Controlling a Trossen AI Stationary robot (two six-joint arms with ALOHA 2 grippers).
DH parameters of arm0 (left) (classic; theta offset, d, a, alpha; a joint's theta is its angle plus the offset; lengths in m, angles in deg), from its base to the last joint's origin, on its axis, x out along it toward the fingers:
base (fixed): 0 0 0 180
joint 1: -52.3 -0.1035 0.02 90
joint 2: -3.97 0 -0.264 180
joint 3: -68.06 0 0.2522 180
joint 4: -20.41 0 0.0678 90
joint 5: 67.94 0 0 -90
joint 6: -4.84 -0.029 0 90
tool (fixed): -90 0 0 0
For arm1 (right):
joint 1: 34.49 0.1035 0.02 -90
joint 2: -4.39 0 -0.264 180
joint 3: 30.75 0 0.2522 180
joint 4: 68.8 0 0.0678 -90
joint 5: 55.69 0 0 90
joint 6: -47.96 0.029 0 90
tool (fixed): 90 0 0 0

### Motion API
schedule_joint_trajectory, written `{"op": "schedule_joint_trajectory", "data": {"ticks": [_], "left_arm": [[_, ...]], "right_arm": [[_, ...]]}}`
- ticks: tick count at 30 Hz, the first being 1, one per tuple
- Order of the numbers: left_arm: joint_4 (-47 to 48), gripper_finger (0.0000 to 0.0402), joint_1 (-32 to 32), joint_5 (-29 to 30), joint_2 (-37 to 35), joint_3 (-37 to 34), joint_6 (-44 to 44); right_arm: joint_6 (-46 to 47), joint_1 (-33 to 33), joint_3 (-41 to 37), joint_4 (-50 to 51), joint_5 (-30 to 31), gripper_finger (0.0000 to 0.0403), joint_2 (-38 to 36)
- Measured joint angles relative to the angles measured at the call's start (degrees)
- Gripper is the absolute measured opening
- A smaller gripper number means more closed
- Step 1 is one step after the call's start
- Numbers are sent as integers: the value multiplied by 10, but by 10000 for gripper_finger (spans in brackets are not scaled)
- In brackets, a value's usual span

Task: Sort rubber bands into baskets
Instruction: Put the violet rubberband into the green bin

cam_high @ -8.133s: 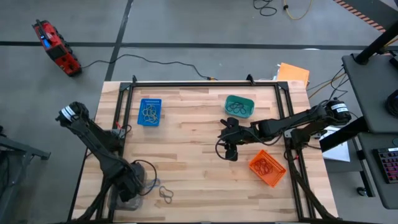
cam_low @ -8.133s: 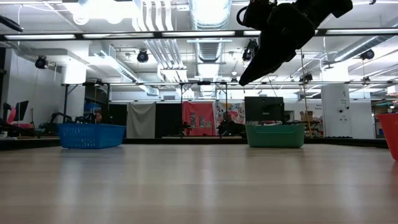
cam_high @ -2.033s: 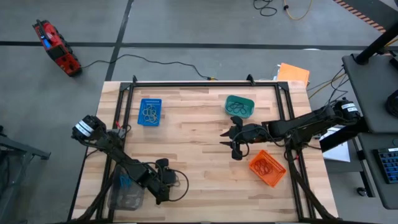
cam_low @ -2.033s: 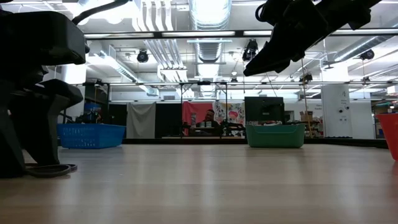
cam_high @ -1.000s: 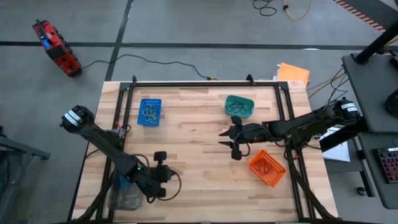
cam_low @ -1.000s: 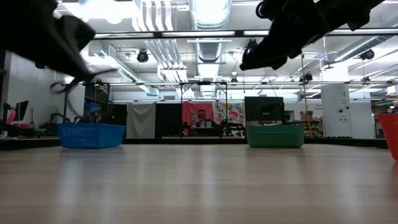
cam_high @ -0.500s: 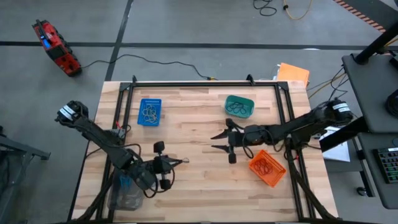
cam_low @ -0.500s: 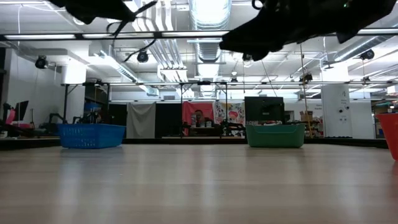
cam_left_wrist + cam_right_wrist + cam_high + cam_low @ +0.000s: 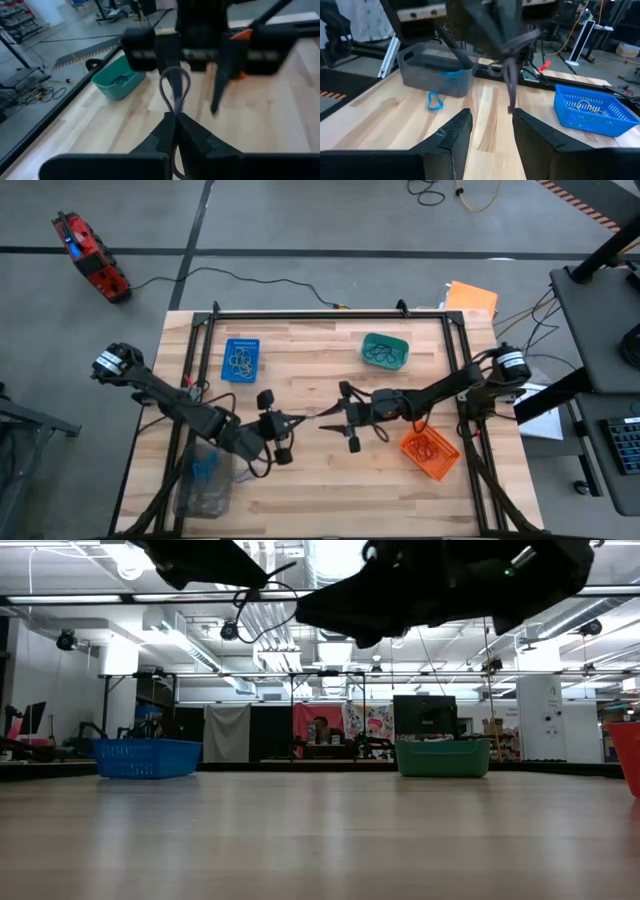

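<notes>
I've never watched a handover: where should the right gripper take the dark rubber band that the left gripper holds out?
On the rubber band's free loop, which sticks out past the left gripper's shut tips. The open right gripper faces it, so probably straight in from the opposite side, one finger each side of the loop.

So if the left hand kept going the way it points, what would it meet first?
Probably the open right hand facing the left hand, which pinches a dark grey rubber band held out toward it; depth is unclear.
</notes>
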Motion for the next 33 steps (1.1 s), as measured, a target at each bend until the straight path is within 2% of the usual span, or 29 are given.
{"op": "schedule_joint_trajectory", "data": {"ticks": [9,15,19,24,33], "left_arm": [[-35,0,-7,0,1,0,-14],[-35,0,-8,27,1,0,-17],[-37,0,-8,29,1,0,-17],[-66,0,-9,29,1,-1,-21],[-95,0,-8,29,1,-1,-29]], "right_arm": [[-10,-3,50,1,5,142,36],[-43,-3,61,3,56,178,39],[-41,-3,64,3,53,210,38],[-38,-3,76,3,20,236,44],[-34,-3,84,3,15,233,55]]}}
